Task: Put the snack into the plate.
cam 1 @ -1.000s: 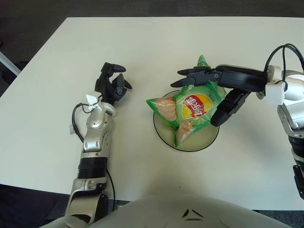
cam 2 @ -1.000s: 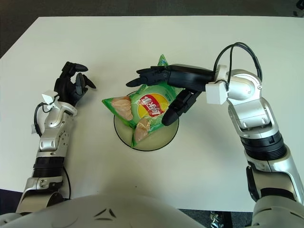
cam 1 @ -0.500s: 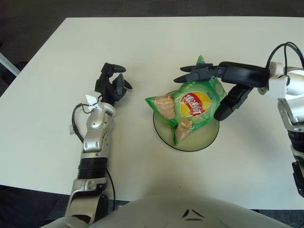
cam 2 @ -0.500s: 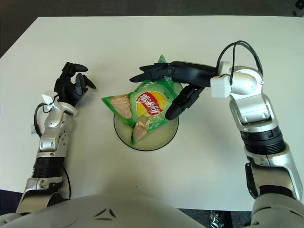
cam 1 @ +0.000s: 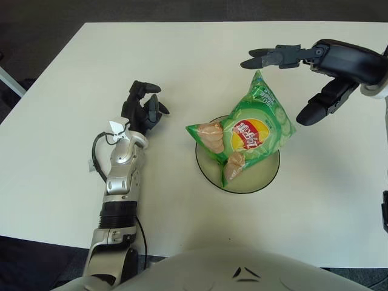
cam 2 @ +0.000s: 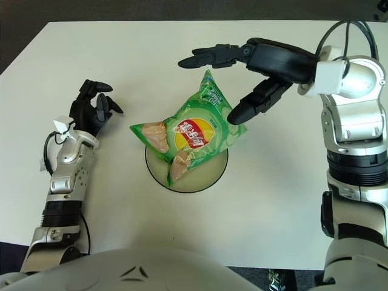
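A green chip bag (cam 1: pixel 245 132) with a red and yellow logo lies across the olive-green plate (cam 1: pixel 265 177), its corners overhanging the rim at the left and upper right. My right hand (cam 1: pixel 295 77) hovers above and to the right of the bag, fingers spread wide, touching nothing. In the right eye view the same right hand (cam 2: pixel 225 79) shows with its thumb tip overlapping the chip bag's right edge. My left hand (cam 1: pixel 144 107) shows on the white table to the left of the plate, fingers curled, holding nothing.
The white table (cam 1: pixel 194 60) stretches out on all sides of the plate. Its front edge runs just before my body, and dark floor lies beyond the far edge and the left edge.
My right hand has let go of the chip bag and risen up and to the right. The bag lies on the plate much as before. The left hand has not moved.
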You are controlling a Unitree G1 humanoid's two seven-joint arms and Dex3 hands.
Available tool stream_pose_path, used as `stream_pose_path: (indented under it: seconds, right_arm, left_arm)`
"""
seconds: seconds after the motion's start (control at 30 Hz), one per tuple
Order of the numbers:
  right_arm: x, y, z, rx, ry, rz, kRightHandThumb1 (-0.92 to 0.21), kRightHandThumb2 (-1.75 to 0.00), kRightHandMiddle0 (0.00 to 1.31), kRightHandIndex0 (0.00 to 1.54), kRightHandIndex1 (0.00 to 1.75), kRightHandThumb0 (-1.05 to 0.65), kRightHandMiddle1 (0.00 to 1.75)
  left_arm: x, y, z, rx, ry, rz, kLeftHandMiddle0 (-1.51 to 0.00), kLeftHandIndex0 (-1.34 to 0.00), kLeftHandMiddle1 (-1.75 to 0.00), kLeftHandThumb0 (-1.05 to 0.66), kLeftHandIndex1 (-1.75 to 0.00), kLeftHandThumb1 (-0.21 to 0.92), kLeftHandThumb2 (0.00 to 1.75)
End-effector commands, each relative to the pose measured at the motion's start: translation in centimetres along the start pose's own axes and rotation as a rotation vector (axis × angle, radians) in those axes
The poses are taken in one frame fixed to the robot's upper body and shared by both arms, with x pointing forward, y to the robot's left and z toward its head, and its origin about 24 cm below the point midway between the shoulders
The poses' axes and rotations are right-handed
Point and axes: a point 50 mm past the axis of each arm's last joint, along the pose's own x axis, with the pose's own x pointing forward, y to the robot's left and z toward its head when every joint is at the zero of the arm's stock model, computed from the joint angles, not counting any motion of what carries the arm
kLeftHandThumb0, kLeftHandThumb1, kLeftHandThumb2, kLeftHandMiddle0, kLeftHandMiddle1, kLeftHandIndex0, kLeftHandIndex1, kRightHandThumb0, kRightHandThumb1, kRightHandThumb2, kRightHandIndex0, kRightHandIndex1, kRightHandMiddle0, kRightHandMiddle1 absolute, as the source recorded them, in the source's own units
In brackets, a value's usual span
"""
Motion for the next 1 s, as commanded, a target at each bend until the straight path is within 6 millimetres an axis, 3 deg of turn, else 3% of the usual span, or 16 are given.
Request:
stream_pose_path:
  seconds: [0.0,0.3,0.73,0.87,0.97]
  right_arm:
    - [-0.2,-0.5,0.1,-0.018,-0.029,-0.057,-0.92,-0.26,0.35,0.17,0.02,-0.5,0.03]
    - [-0.5,-0.6,-0.9,-0.179,-0.11,-0.188,-0.92,-0.24,0.42,0.32,0.03,-0.58,0.05]
    - [-1.2,-2.1,-0.8,-0.114,0.053,-0.225,-0.91,-0.04,0.44,0.33,0.0,-0.74,0.03]
    - [-1.6,-2.2,-0.7,-0.346,0.174,-0.365,-0.91,-0.02,0.44,0.33,0.0,-0.76,0.02]
    - [-1.6,-2.1,-0.8,-0.426,0.216,-0.404,-0.91,-0.01,0.42,0.33,0.0,-0.75,0.01]
  left_arm:
    - [-2.5,0.3,-3.8,-0.036,0.151,0.051,-0.75,-0.28,-1.75,-0.36,-1.75,0.81,0.66]
    - [-2.5,0.4,-3.8,-0.024,0.15,0.054,-0.75,-0.28,-1.75,-0.36,-1.75,0.8,0.68]
    - [-2.5,0.4,-3.7,-0.01,0.151,0.058,-0.76,-0.29,-1.75,-0.37,-1.75,0.79,0.7]
    - [-2.5,0.4,-3.7,-0.01,0.152,0.059,-0.76,-0.29,-1.75,-0.37,-1.75,0.78,0.7]
    - [-2.5,0.4,-3.7,-0.011,0.152,0.06,-0.76,-0.29,-1.75,-0.37,-1.75,0.78,0.7]
